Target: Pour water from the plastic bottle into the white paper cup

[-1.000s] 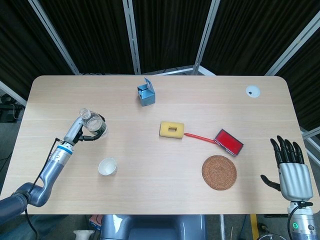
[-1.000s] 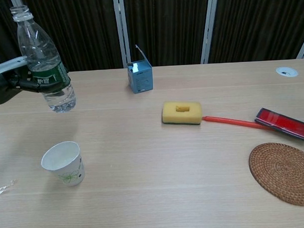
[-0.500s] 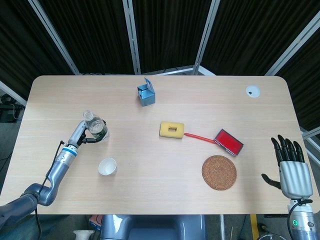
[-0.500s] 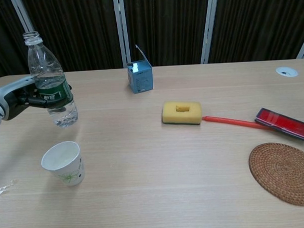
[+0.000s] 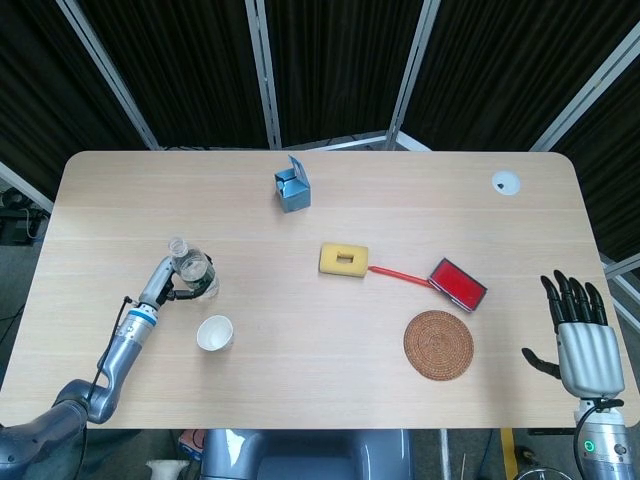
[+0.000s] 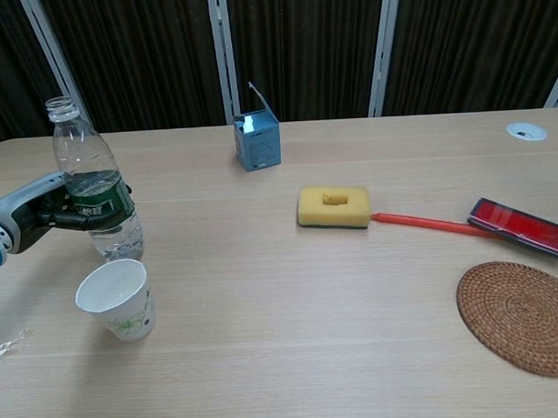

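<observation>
A clear plastic bottle [image 6: 93, 193] with a green label and no cap stands nearly upright, low at the table's left; its base is at or just above the tabletop. My left hand [image 6: 52, 210] grips it around the label, also seen from above as left hand [image 5: 170, 283] on the bottle [image 5: 192, 268]. The white paper cup [image 6: 117, 300] with a green print stands upright just in front of the bottle, and shows as cup [image 5: 214, 333] from above. My right hand [image 5: 580, 335] is held above the table's front right corner, fingers spread, holding nothing.
A blue open carton [image 5: 291, 187] stands at the back centre. A yellow sponge [image 5: 343, 260], a red-handled brush [image 5: 456, 283] and a round woven coaster [image 5: 438, 345] lie right of centre. A white grommet [image 5: 505, 182] is at the back right.
My left hand has lowered the bottle from high above the table down to its surface, closer to the cup and more upright. The right hand stayed still.
</observation>
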### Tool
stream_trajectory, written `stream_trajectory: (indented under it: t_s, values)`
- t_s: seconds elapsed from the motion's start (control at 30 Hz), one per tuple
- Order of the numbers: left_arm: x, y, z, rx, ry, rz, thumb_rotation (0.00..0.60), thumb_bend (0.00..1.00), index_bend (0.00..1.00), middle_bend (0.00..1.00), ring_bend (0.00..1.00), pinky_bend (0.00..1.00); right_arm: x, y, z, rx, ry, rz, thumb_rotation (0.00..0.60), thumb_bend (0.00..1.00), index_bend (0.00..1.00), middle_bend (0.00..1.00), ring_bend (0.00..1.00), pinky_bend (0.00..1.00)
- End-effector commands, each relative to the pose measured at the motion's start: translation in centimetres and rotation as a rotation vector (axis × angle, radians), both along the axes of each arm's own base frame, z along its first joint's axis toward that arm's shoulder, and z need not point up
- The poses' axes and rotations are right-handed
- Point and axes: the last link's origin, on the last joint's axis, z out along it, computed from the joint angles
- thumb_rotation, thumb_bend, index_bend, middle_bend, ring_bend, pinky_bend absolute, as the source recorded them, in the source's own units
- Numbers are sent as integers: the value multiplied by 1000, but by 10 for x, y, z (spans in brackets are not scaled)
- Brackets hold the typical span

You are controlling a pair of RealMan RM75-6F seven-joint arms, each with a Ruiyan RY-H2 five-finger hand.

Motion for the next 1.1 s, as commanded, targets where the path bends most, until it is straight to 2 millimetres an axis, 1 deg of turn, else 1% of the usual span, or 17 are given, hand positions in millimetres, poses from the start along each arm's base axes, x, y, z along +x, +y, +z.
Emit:
stream_trajectory:
  t_s: [0.03, 0.1, 0.17, 0.3, 0.37, 0.43, 0.5, 0.6, 0.67, 0.83, 0.87, 0.93, 1.0, 1.03, 1.1]
  values:
    - [-1, -3, -5, -3, 3, -3, 600, 496, 651, 535, 364, 394, 0, 0, 0, -1, 0, 1, 600, 0, 0, 0, 0, 0]
    - [-1, -3, -6, -3, 4, -5, 600, 470, 638, 519, 350, 390, 0, 0, 0, -1, -1, 1, 600, 0, 0, 0, 0, 0]
    - [-2, -3, -6, -2, 7, -7, 600, 418, 610, 486, 329, 386, 0, 0, 0, -1, -1, 1, 600, 0, 0, 0, 0, 0]
    - [-3, -4, -7, 5, 16, -13, 600, 286, 492, 398, 288, 365, 0, 0, 0, -2, -1, 0, 600, 0, 0, 0, 0, 0]
    - [-4, -5, -8, 5, 17, -11, 600, 229, 452, 363, 274, 340, 0, 0, 0, -2, 0, 1, 600, 0, 0, 0, 0, 0]
    - [-4, -5, -8, 8, 16, -11, 600, 165, 397, 307, 242, 285, 0, 0, 0, -2, 0, 1, 600, 0, 0, 0, 0, 0]
    - [-4, -6, -9, 7, 15, -15, 600, 143, 365, 270, 209, 245, 0, 0, 0, -4, 1, 1, 600, 0, 0, 0, 0, 0]
    - [-5, -7, -9, 6, 15, -16, 600, 134, 299, 209, 148, 202, 0, 0, 0, -5, 0, 0, 600, 0, 0, 0, 0, 0]
    - [-6, -8, -9, -3, 19, -17, 600, 133, 257, 179, 124, 184, 0, 0, 0, -6, 0, -1, 600, 0, 0, 0, 0, 0]
    - [-8, -9, -7, -3, 22, -21, 600, 134, 186, 151, 100, 172, 1, 1, 0, -7, -1, -1, 600, 0, 0, 0, 0, 0]
    - [-9, -10, -6, -2, 22, -22, 600, 128, 153, 132, 84, 163, 1, 1, 0, -7, -1, 0, 600, 0, 0, 0, 0, 0]
    - [-9, -10, -5, 4, 19, -23, 600, 98, 71, 71, 37, 125, 1, 1, 0, -7, -1, 0, 600, 0, 0, 0, 0, 0]
    - [-10, -11, -3, 13, 14, -24, 600, 47, 5, 8, 1, 38, 1, 1, 0, -7, -1, 2, 600, 0, 0, 0, 0, 0]
    - [-10, -11, -2, 21, 9, -24, 600, 30, 0, 0, 0, 9, 1, 1, 0, -7, -2, 2, 600, 0, 0, 0, 0, 0]
    - [-11, -12, 0, 40, 11, -25, 600, 16, 0, 0, 0, 0, 2, 2, 0, -8, -3, 3, 600, 0, 0, 0, 0, 0]
